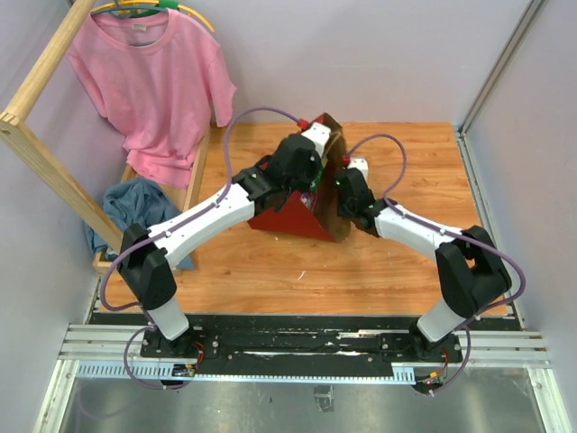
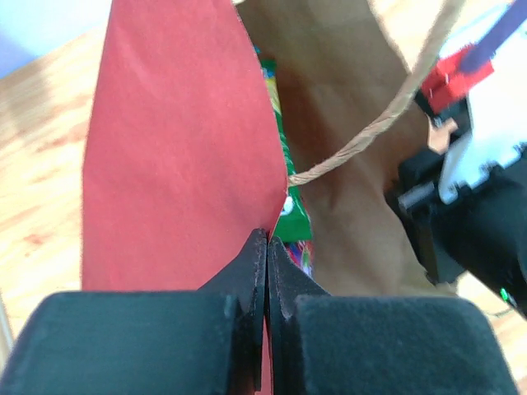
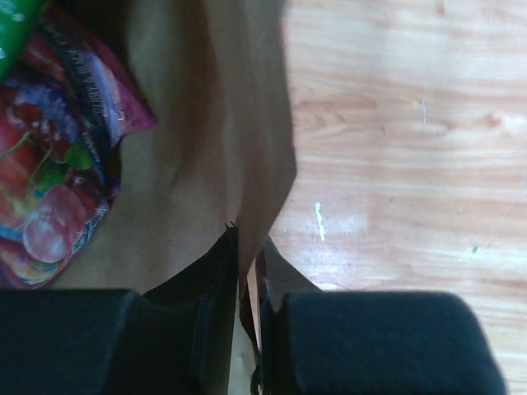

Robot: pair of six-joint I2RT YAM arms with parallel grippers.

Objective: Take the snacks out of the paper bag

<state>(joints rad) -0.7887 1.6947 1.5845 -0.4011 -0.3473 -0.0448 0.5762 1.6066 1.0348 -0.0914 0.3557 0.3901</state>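
On the bench (image 1: 379, 262), the paper bag (image 1: 293, 219) stands open between 2 sets of fingers. The left fingers (image 2: 265, 255) are pressed flat together on the red wall's rim. The right fingers (image 3: 249, 262) are nearly closed, pinching the opposite wall. The bag looks light and thin and probably tears easily, so rim grips suit it. Inside, the purple packet (image 3: 58, 181) lies left of the right fingers and the green packet (image 2: 290, 206) just beyond the left fingertips. Both look glossy, light and slippery; pinch a sealed edge.
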